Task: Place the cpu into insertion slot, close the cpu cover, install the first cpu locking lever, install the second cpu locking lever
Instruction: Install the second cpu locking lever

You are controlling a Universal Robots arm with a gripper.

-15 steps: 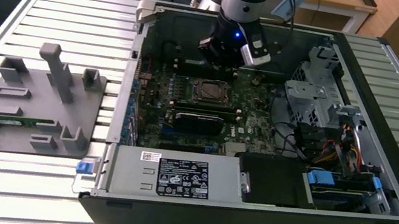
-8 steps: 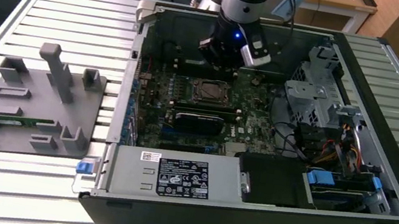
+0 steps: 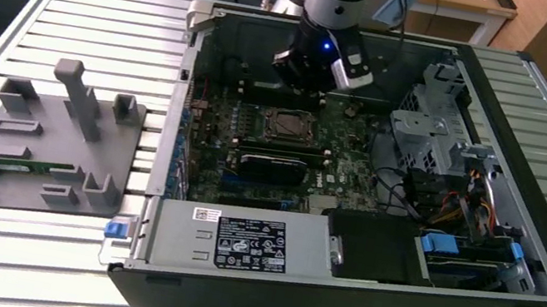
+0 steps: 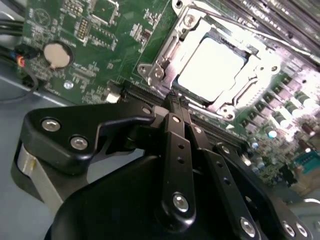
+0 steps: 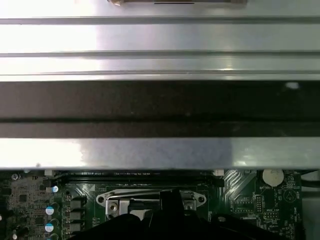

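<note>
Second wrist view: gripper [image 4: 177, 102] pinched closed, empty, tips just short of the cpu cover [image 4: 165, 55] (cpu [image 4: 212, 67] seated inside), socket lying straight ahead of them

The insertion slot [image 3: 287, 126] is hemmed by the graphics card [image 3: 274, 166] below and the drive cage [image 3: 429, 134] at right.

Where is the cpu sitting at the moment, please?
In the second wrist view the cpu lies in the insertion slot on the green board, framed by the cpu cover, just beyond the gripper.
</note>
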